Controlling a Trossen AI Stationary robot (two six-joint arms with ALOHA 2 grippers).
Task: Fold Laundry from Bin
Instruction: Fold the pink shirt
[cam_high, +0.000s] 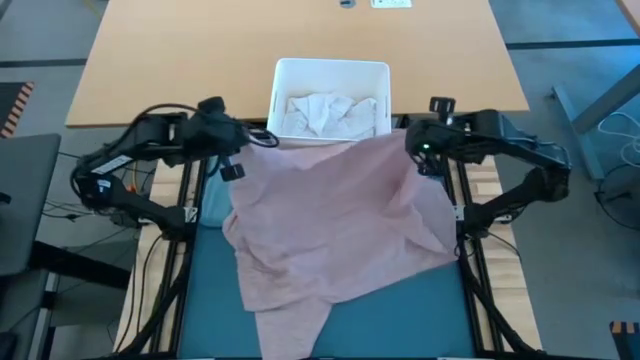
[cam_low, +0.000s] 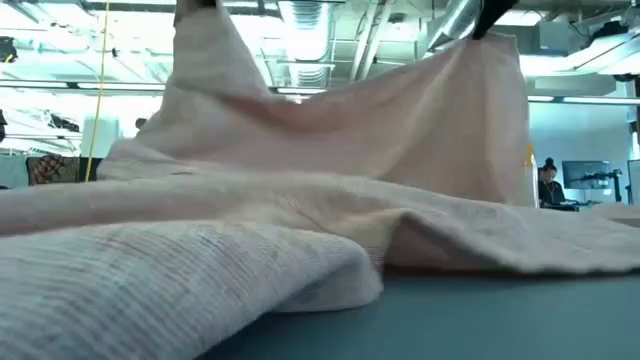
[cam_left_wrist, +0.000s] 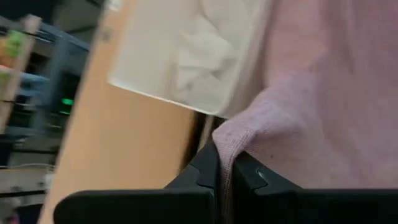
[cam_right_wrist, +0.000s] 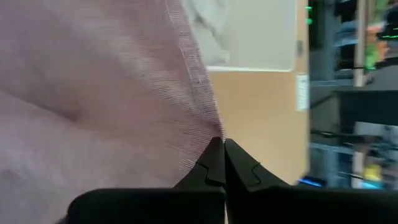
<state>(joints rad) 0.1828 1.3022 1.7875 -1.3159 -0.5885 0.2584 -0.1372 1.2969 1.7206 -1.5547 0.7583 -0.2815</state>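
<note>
Both claws clamped shut on the far corners of the dusty pink garment (cam_high: 340, 220): left claw (cam_left_wrist: 225, 163) and right claw (cam_right_wrist: 222, 151) hold it raised just in front of the white bin (cam_high: 331, 72), w/ white laundry (cam_high: 325, 113) left inside. Near half drapes on the teal mat (cam_high: 420, 315). To do it well: keep both corners level & taut, lay flat w/o bunching. Wooden tabletop (cam_high: 200, 60) beyond; lab room w/ ceiling lights behind, a person (cam_low: 548, 182) far off.

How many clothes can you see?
3: a pink garment held up over the mat by both end effectors, white cloth in the bin, and a light blue cloth at the left of the mat. More may hide underneath.
</note>
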